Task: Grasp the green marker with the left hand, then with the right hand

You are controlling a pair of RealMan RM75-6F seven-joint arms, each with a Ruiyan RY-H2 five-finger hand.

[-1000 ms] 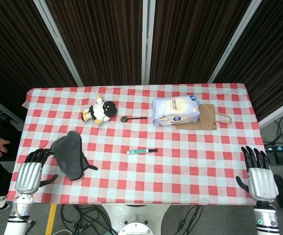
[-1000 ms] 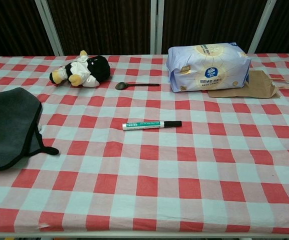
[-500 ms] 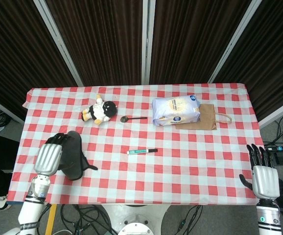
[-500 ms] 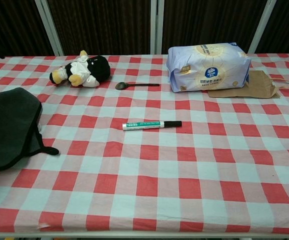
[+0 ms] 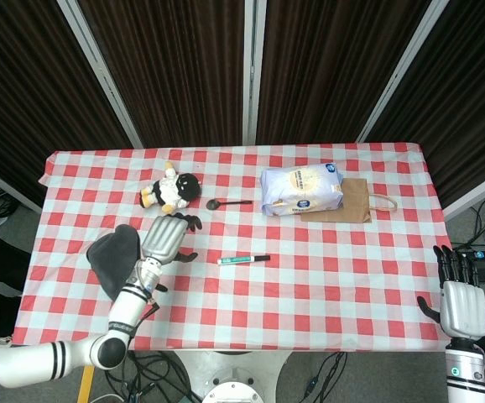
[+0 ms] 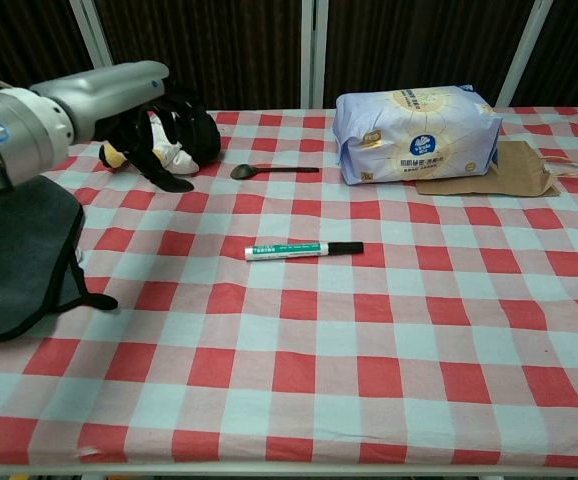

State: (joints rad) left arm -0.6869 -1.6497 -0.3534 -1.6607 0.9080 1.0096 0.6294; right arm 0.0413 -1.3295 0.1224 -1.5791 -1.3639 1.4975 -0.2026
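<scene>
A dark cloth (image 5: 112,256) lies at the bench's (image 5: 326,277) left edge. The left hand (image 5: 164,238) hovers beside it, fingers (image 5: 185,223) apart, holding nothing. At its 3 o'clock lies the marker (image 5: 243,259): a slim white-and-green barrel with a black cap pointing right, flat on the checked cover, untouched. Far right, off the bench edge, the right hand (image 5: 458,299) hangs with fingers spread, empty.

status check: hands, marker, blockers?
Left hand open, above table left of green marker. Right hand open at table's right edge. Marker lies untouched, nothing in the way.
</scene>
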